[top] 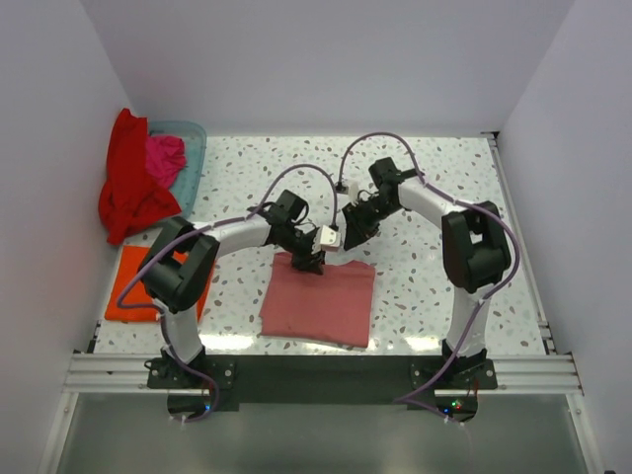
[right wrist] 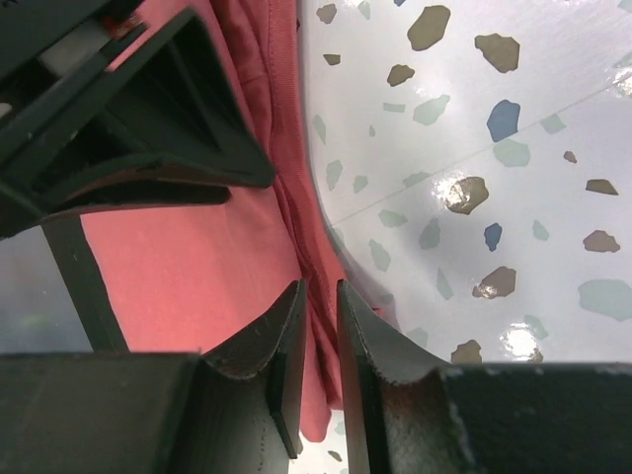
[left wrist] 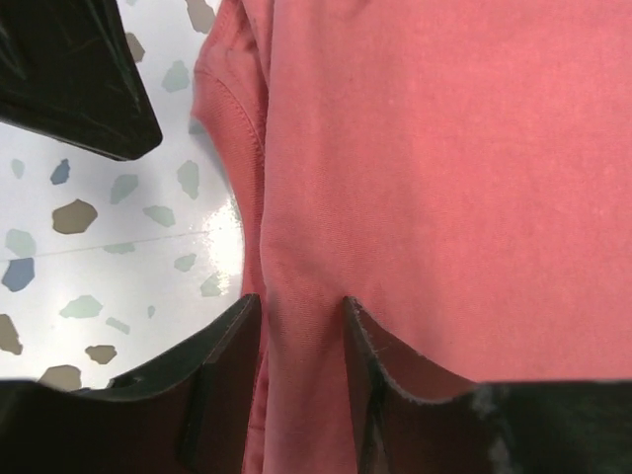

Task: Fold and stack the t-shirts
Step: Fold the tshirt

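- White walls (top: 326, 59) close in a speckled terrazzo table (top: 444, 178), with both arms reaching in from its near edge.
- A rose-pink t-shirt (top: 318, 301) lies folded into a rough rectangle at the middle of the table, towards the near side.
- At the far edge of that shirt the left gripper (left wrist: 296, 306) points down. Its fingers stand partly apart, and a raised ridge of the pink cloth fills the gap and touches both of them.
- Just beside it, at the same far edge, is the right gripper (right wrist: 319, 291). Its fingers are drawn almost together and hover empty over the shirt's hem.
- In each wrist view the other gripper's dark fingers show close by at the upper left.
- Bare table shows next to the hem in both wrist views.
- An orange t-shirt (top: 133, 286) lies flat at the table's left edge, well apart from the pink one.
- At the far left corner stands a pale blue plastic basket (top: 193, 133).
- A red t-shirt (top: 128, 188) hangs crumpled over the basket's left side and spills down towards the orange one.
- A magenta t-shirt (top: 166, 156) sits bunched inside the basket, next to the red one.
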You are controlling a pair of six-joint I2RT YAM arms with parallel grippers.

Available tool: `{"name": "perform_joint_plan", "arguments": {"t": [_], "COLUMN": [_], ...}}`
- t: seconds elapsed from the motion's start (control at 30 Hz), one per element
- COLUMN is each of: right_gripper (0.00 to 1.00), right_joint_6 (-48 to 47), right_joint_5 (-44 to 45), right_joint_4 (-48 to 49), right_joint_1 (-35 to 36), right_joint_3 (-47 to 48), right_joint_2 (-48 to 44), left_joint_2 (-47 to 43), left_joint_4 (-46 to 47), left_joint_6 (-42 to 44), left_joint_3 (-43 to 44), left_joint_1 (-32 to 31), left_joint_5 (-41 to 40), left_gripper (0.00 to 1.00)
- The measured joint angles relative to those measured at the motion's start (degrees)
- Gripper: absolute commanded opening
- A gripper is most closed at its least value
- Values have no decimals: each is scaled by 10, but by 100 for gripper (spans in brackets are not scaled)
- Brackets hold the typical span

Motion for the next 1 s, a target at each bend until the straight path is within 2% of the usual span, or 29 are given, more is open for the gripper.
{"name": "perform_joint_plan", "arguments": {"t": [0.1, 0.3, 0.6, 0.8, 1.0], "right_gripper": [20, 16, 15, 14, 13], "right_joint_6": [5, 30, 55, 35, 0], "right_joint_5": [-2, -23, -77, -116, -129], "right_joint_4": [1, 5, 7, -32, -78], "right_joint_1": [0, 0, 12, 34, 56], "right_joint_3": [3, 12, 45, 70, 91], "right_joint_2": [7, 33, 74, 89, 141], "left_joint_2": [9, -30, -193, -215, -231], "left_joint_4": [0, 46, 158, 205, 229], "left_joint_6": [-2, -12, 25, 56, 64], "left_joint_3": [1, -44, -195, -259, -269], "left_joint_1": [-1, -8, -82, -123, -128], "left_joint_5": [-3, -22, -112, -176, -205], "left_gripper": [15, 0, 0, 0, 0]}}
